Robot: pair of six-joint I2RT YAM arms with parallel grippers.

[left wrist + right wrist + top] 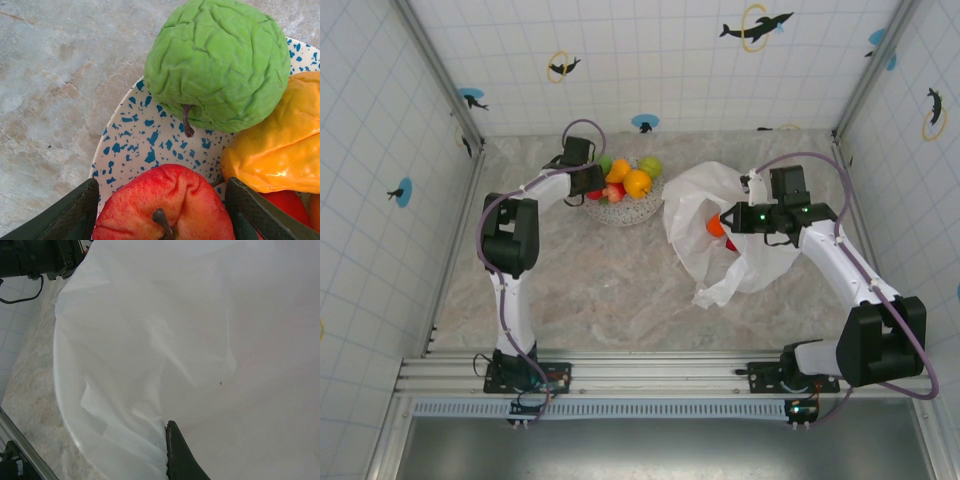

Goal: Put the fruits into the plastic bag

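A red apple (pixel 165 205) lies on the speckled plate (pixel 140 145), with my left gripper (pixel 160 212) open and one finger on each side of it. Beyond it on the plate are a wrinkled green fruit (pixel 220 65) and a yellow-orange fruit (pixel 280 145). From above, the left gripper (pixel 592 190) is at the left side of the fruit pile (pixel 632 180). The white plastic bag (pixel 695 205) lies at centre right, and my right gripper (pixel 733 219) is shut on its edge (pixel 160 440). An orange fruit (pixel 716 226) and something red (pixel 731 244) show inside the bag.
The plate (pixel 620 213) stands near the back wall, left of the bag. Tiled walls close in the marble table on three sides. A metal rail (pixel 650 372) runs along the near edge by the arm bases.
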